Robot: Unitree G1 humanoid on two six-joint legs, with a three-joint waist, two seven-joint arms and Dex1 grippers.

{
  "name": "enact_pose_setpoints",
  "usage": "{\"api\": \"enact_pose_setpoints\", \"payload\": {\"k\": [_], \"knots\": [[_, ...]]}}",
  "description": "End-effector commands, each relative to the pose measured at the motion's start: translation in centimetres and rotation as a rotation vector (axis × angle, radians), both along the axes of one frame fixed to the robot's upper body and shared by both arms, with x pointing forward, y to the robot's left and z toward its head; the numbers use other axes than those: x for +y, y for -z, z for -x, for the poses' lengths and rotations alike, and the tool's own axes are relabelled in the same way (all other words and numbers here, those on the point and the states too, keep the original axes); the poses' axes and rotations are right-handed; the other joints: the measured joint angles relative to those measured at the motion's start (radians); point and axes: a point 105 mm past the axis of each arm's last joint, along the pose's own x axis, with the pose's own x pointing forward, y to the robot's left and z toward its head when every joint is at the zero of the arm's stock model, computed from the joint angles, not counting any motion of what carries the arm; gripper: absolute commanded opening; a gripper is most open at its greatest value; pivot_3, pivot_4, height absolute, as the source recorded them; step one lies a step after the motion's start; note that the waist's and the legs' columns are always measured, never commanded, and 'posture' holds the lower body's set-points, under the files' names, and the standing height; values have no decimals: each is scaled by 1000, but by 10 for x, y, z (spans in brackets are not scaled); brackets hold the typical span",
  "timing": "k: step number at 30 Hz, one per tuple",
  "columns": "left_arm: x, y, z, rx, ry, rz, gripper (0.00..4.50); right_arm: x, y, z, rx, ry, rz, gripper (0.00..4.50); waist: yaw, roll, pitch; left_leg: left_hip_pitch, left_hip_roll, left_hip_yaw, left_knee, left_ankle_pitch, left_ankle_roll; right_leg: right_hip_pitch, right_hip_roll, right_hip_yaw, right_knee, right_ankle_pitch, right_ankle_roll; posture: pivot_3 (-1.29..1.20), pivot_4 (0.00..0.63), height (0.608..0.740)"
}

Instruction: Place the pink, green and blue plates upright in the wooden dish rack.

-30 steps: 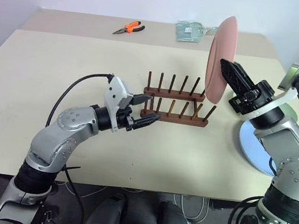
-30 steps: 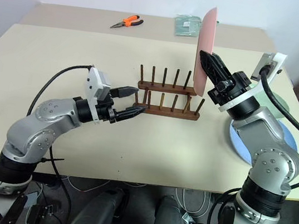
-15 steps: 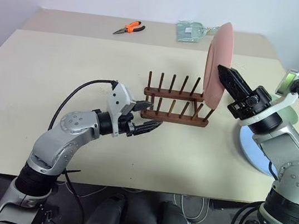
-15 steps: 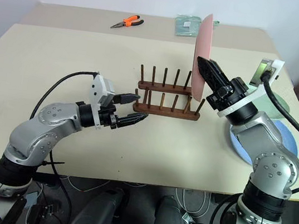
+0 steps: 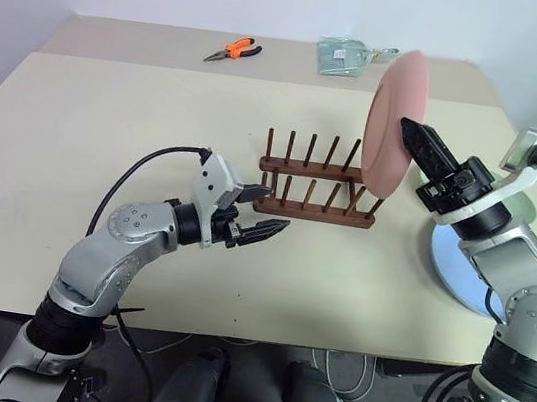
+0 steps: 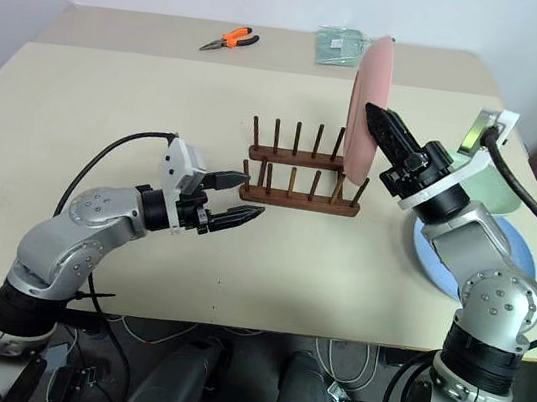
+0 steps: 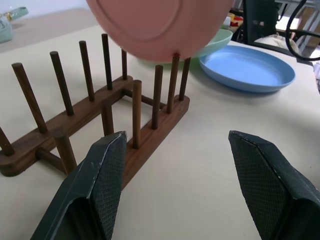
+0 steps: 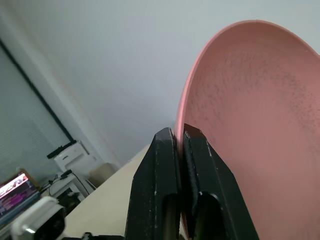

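While no plate sits in the wooden dish rack (image 5: pixel 314 182) yet, all three remain to place. Pink plate (image 5: pixel 394 124) hangs upright above the rack's right end, its rim pinched in the right gripper (image 5: pixel 412 134) jaws. Blue plate (image 7: pixel 248 68) and green plate (image 7: pixel 214 43) lie on the counter (image 5: pixel 106 136). Left gripper (image 5: pixel 261 214) jaws spread, empty, just beside the rack's left end.

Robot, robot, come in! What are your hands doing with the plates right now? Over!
Right gripper shut on pink plate, upright over wooden dish rack. Left gripper open beside rack. Blue plate flat on table. Nothing in the way.
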Motion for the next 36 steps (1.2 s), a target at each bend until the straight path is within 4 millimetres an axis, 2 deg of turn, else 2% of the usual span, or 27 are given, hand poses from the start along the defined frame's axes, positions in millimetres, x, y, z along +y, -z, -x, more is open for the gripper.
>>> {"api": "enact_pose_setpoints", "payload": {"k": [1, 3, 5, 9, 10, 11, 15, 20, 23, 25, 30, 36], "knots": [[-1, -8, 2, -42, 9, 6, 3348, -5, 0, -1, -11, 10, 11, 307, 0, 0, 0, 0, 0, 0, 0, 0, 0, 0, 0, 0, 0, 0, 0, 0, 150, 732], [0, -8, 2, -42, 8, 5, 3366, -5, 1, -2, -10, 9, 13, 986, 0, 0, 0, 0, 0, 0, 0, 0, 0, 0, 0, 0, 0, 0, 0, 0, 150, 732], [-1, -7, 2, -40, 8, 5, 3366, -7, 0, -3, -18, 24, 23, 1849, 0, 0, 0, 0, 0, 0, 0, 0, 0, 0, 0, 0, 0, 0, 0, 0, 150, 732], [-2, -6, 3, -37, 11, 2, 3366, -13, 0, -6, -45, 103, 128, 4023, 1, 1, 0, 0, 0, 0, 0, 0, 0, 0, 0, 0, 0, 0, 0, 0, 150, 732], [-2, -5, 3, -37, 12, 1, 3366, -15, 2, -6, -55, 122, 183, 4440, 1, 1, 0, 0, 0, 0, 0, 0, 0, 0, 0, 0, 0, 0, 0, 0, 150, 732], [-2, -5, 3, -37, 13, 1, 3366, -17, 3, -4, -73, 138, 239, 4440, 2, 1, 0, 0, 0, 0, 0, 0, 0, 0, 0, 0, 0, 0, 0, 0, 150, 732], [-2, -5, 2, -33, 14, 2, 3366, -50, 6, 11, -118, 224, 480, 4440, 8, 1, 1, -2, -1, 0, 0, 0, 1, 0, -1, 0, -1, 0, 1, 0, 150, 732], [-4, -2, 2, -25, 35, -4, 3366, -76, 32, 22, -85, 263, 801, 4440, 1, 2, 1, -2, 0, 3, 1, -1, 1, 0, -2, 0, -1, 0, 1, 0, 150, 732], [-7, -2, 1, -26, 47, -3, 3366, -98, 57, 17, -65, 341, 1102, 4440, 0, 2, 1, -1, 0, 5, 2, -1, 1, 0, -2, 0, 0, 0, 1, 0, 150, 732], [-9, -3, 0, -27, 54, -2, 3366, -108, 67, 13, -71, 365, 1244, 4440, 1, 2, 1, -1, 0, 6, 3, -1, 1, 0, -2, 0, 0, -1, 0, 0, 150, 732], [-10, -2, -1, -32, 60, -6, 3366, -111, 66, -2, -145, 412, 1320, 4440, 1, 2, 1, -1, 0, 6, 2, -1, 1, 0, -2, 1, 0, 0, 0, 0, 150, 732], [-9, -1, 0, -35, 49, -8, 3366, -139, 74, -22, -149, 505, 1569, 4440, 2, 2, 1, -1, 0, 6, 2, -1, 1, 0, -2, 1, 0, 0, 0, 0, 150, 732]]}}
